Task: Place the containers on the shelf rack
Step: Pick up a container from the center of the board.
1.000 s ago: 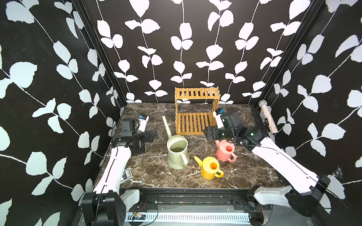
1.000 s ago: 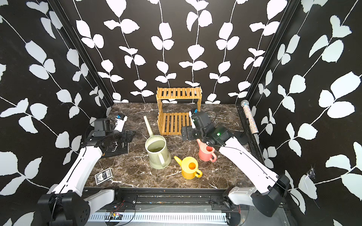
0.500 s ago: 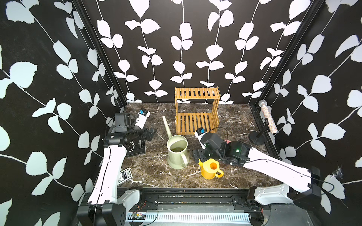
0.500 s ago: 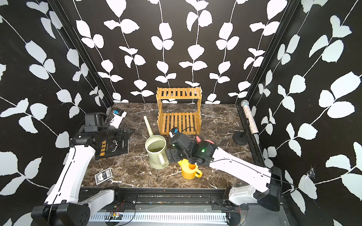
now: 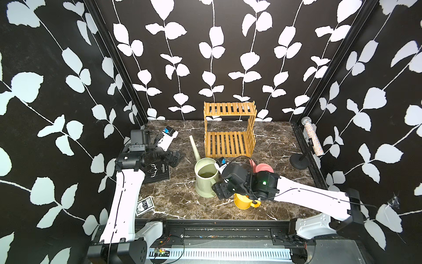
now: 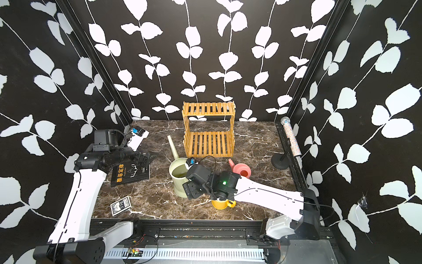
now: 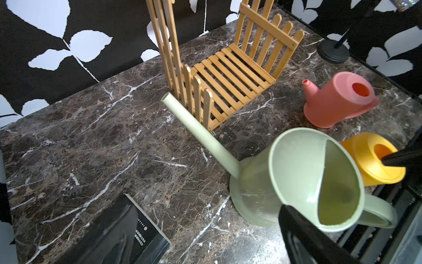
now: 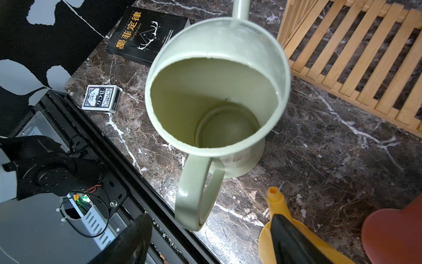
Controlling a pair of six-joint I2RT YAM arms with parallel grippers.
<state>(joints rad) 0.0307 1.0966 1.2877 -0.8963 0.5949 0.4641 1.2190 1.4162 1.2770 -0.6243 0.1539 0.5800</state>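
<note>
The right fingers (image 8: 290,237) are spread on both sides of the green can's (image 8: 214,75) handle (image 8: 194,194), the left fingers (image 7: 303,235) are spread and empty, and that can, the yellow can (image 5: 243,202) and the pink can (image 5: 263,168) stand on the worktop (image 5: 173,194) in front of the rack (image 5: 229,141).

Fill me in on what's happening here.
The right gripper has its open jaws on either side of the green watering can's handle, not yet clamped. The left gripper hangs open near the black book, holding nothing. The yellow can and pink can stand on the table; the shelf rack holds nothing.
</note>
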